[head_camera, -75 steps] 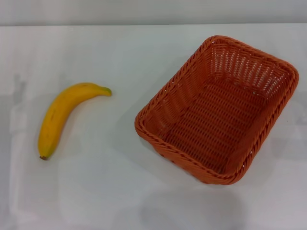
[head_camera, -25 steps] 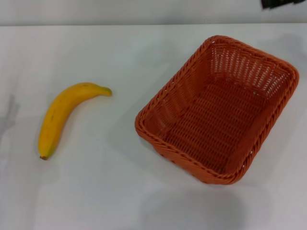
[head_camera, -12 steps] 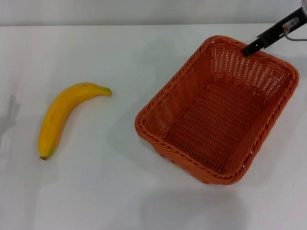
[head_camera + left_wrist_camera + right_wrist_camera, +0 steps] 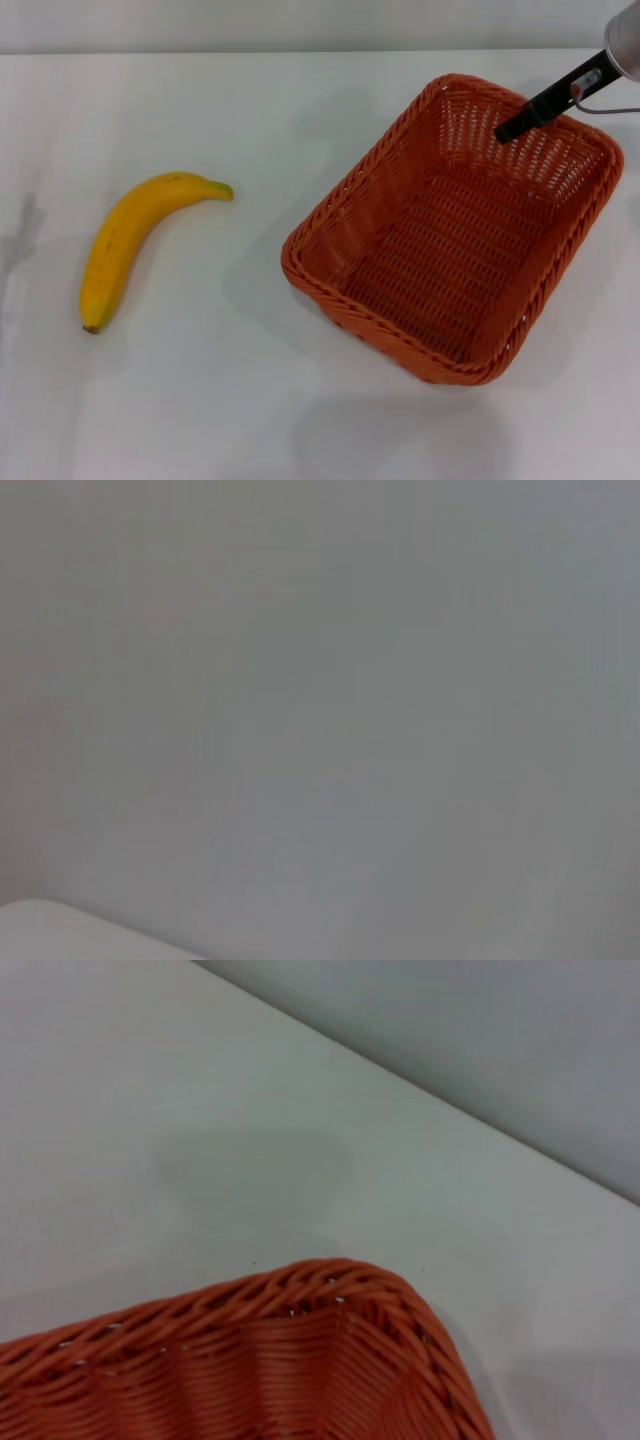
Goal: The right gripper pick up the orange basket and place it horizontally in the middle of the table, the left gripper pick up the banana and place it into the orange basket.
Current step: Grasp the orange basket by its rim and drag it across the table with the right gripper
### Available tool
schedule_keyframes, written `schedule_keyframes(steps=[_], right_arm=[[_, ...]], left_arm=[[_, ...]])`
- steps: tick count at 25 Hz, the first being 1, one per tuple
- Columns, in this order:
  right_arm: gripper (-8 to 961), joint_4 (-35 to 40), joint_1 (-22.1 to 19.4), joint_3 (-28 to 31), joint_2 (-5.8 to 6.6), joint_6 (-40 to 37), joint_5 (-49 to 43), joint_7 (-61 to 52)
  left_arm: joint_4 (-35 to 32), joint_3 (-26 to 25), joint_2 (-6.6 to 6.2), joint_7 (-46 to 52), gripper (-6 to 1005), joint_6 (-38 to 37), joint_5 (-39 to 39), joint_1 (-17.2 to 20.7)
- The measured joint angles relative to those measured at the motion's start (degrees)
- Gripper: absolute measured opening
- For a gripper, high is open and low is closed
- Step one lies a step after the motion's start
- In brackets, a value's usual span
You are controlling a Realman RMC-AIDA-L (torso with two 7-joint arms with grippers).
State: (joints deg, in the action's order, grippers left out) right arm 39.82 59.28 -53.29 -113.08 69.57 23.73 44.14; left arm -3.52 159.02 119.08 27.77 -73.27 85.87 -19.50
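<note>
The orange basket [image 4: 455, 228] sits at an angle on the right half of the white table [image 4: 250, 400]. One rounded corner of the orange basket [image 4: 300, 1360] fills the lower part of the right wrist view. My right gripper [image 4: 505, 130] reaches in from the upper right, its black claw tip hanging over the basket's far end, just inside the far rim. The yellow banana [image 4: 125, 240] lies on the left side of the table, well apart from the basket. My left gripper is out of view.
The table's far edge [image 4: 300, 52] meets a grey wall behind. The left wrist view holds only a grey surface and a pale corner [image 4: 60, 935]. Bare tabletop lies between banana and basket and along the front.
My right gripper has come in from the upper right and moved down and leftward over the basket's far end. Banana and basket have not moved.
</note>
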Motion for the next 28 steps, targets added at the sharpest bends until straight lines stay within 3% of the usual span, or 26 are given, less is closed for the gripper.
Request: schedule_keyframes(steps=[7,13,15,18,23,28], right_arm=[[570,-1.8,-0.5,0.4,-0.03,-2.6,0.4,0.3],[519,-3.6,-0.6,0.5,0.67,-2.7,0.6,0.4],[439,-3.4,-0.9,0.5,0.82,-2.5,0.8,0.4],[318,-3.3,-1.2,1.4,1.76,-1.1,2.0,0.2],[219,-4.1,-1.6,7.9,4.08,3.1,3.1,-0.3],[185,-3.7,-2.4,12.5,5.74,7.3,3.5,-1.7]], left_arm=[[0.0,0.1,0.00,0.1,892,0.0,0.0,0.0],[0.0,-0.1,0.01,0.1,892,0.0,0.0,0.0],[0.0,-0.2,0.01,0.1,892,0.0,0.0,0.0],[0.0,-0.2,0.01,0.1,892,0.0,0.1,0.0],[0.0,-0.3,0.01,0.1,892,0.0,0.1,0.0],[0.0,-0.4,0.01,0.1,892,0.0,0.3,0.0]])
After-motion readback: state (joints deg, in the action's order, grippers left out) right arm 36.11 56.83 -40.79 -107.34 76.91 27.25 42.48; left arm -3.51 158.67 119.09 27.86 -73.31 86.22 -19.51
